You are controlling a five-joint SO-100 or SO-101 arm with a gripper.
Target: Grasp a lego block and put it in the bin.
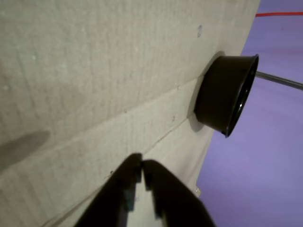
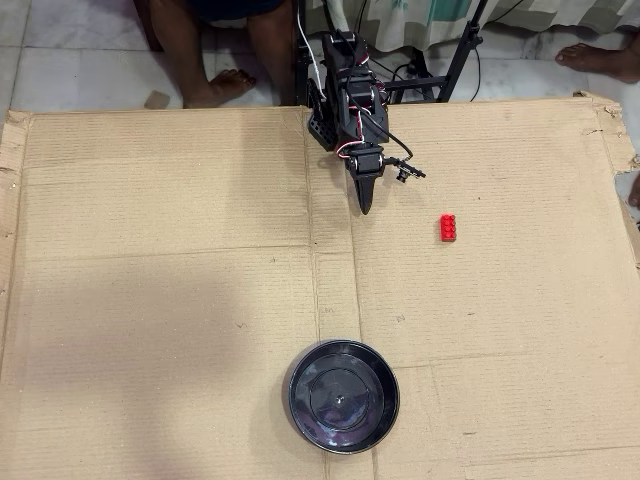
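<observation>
Cardboard [image 2: 180, 300] covers the floor as one wide flat sheet, and in the overhead view most of it is bare, with open room to the left, to the right and below the arm. The bin [image 2: 343, 397] stands near the bottom edge of the sheet and holds nothing. The claw [image 2: 365, 205] is near the top edge with its two fingers pressed together, holding nothing. The lego block [image 2: 448, 228] lies on the cardboard to the right of the claw, apart from it, and far from the bin.
</observation>
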